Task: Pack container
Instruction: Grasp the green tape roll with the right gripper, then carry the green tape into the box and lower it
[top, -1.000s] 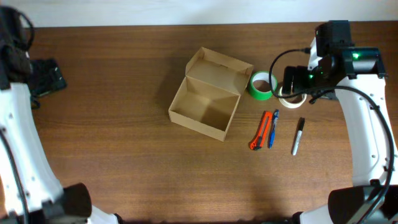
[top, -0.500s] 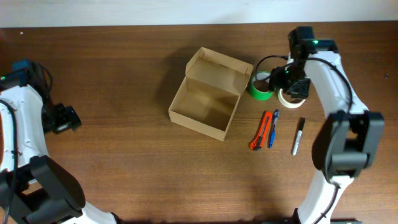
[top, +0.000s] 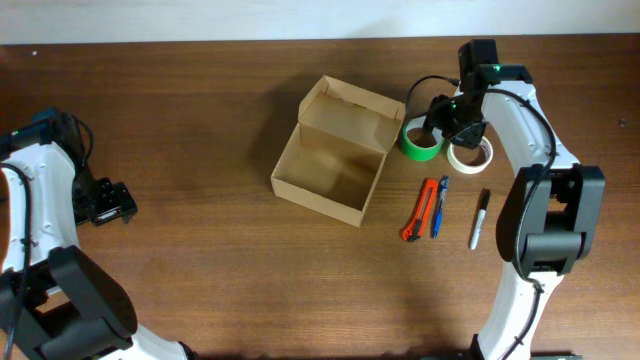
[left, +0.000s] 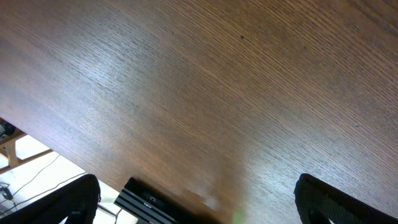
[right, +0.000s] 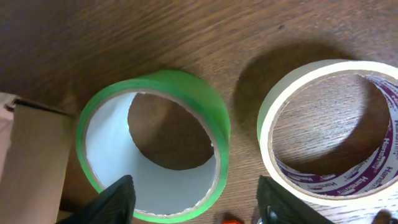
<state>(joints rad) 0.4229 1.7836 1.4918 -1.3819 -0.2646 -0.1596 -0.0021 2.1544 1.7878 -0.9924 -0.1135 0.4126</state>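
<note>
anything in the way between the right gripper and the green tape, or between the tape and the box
Nothing visible. The right gripper hangs open over the green tape roll. The roll lies beside the container, which is open and empty. The white tape roll sits on the roll's other side, off that path.

The left arm (top: 42, 205) bends in from the left side, and the left gripper (left: 199, 202) points down with its jaws spread wide. The right arm (top: 530, 112) reaches inward at the far right. The right gripper (right: 198, 200) faces straight down, fingers (right: 115, 199) parted.
</note>
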